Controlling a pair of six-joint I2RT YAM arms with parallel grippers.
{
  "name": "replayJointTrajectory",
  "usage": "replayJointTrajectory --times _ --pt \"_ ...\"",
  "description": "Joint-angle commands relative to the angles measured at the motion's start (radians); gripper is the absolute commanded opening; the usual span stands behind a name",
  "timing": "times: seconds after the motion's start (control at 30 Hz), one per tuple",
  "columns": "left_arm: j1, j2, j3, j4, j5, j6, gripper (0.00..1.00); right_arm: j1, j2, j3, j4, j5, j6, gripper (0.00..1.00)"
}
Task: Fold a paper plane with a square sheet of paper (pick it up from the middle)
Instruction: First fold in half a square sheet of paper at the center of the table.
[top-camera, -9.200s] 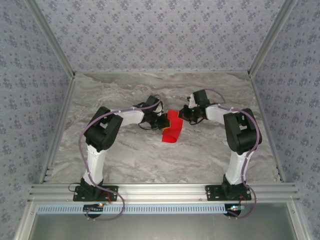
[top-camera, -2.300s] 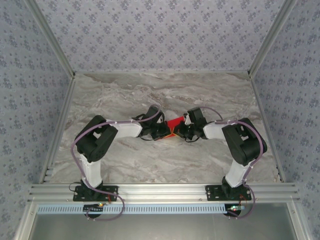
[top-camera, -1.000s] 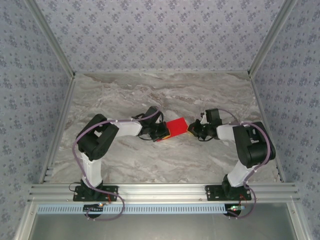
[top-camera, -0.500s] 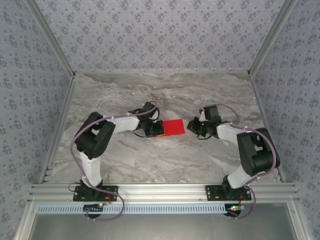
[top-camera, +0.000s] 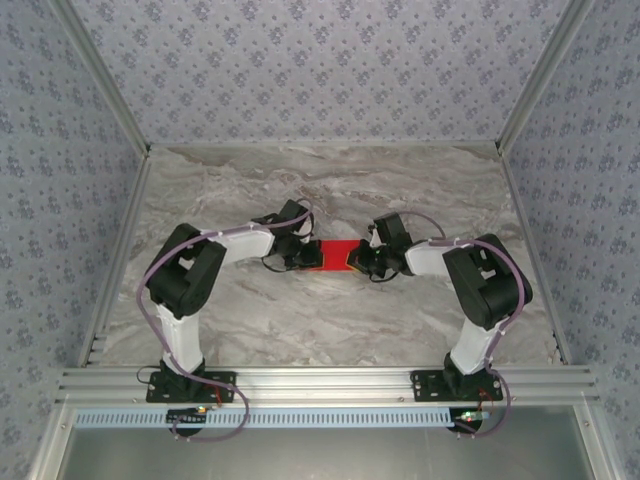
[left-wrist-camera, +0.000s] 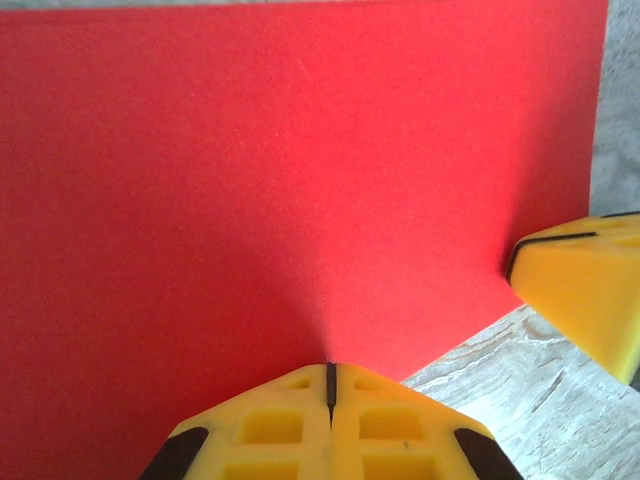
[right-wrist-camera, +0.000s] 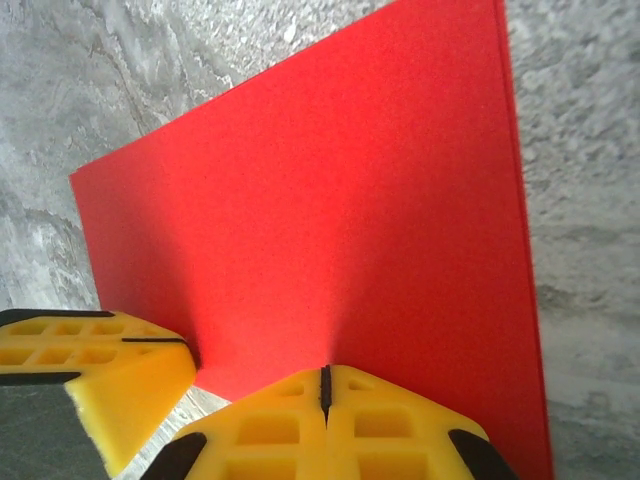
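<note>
The square sheet of paper (top-camera: 335, 253) is bright red and lies flat on the marble table between my two grippers as a rectangle. My left gripper (top-camera: 314, 257) is shut, its yellow tips resting on the paper's left edge. In the left wrist view the left gripper (left-wrist-camera: 330, 368) touches the red paper (left-wrist-camera: 300, 180), with the other arm's yellow fingers (left-wrist-camera: 585, 290) at the right. My right gripper (top-camera: 356, 262) is shut on top of the paper's right edge. In the right wrist view the right gripper (right-wrist-camera: 324, 370) presses the paper (right-wrist-camera: 340, 230), beside the left arm's fingers (right-wrist-camera: 110, 355).
The marble table (top-camera: 330, 320) stretches around the paper on all sides. An aluminium rail (top-camera: 320, 380) runs along the near edge by the arm bases. Patterned walls (top-camera: 320, 70) close the back and both sides.
The right gripper has swung left from off the paper onto its right edge. The left gripper stays at the left edge. Less red shows between them.
</note>
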Motion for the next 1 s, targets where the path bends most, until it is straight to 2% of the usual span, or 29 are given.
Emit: replayJointTrajectory --times 0.0,0.23,0.43,0.63,0.97 --pt "-0.009 -0.077 -0.034 0.093 -0.025 -0.103 0.00 0.000 0.020 -0.013 -0.024 0.047 0.028 0.00" --pt "-0.073 -0.074 -0.117 0.301 -0.052 -0.330 0.00 -0.001 0.038 -0.024 -0.044 0.063 0.041 0.00" --pt "-0.100 -0.027 -0.164 0.429 -0.105 -0.443 0.00 -0.001 0.043 -0.033 -0.041 0.066 0.046 0.00" --pt "-0.108 0.001 -0.203 0.484 -0.134 -0.505 0.00 -0.001 0.042 -0.037 -0.046 0.069 0.048 0.00" --pt "-0.088 -0.022 -0.253 0.418 -0.197 -0.504 0.00 -0.020 0.054 -0.057 -0.139 0.143 0.014 0.00"
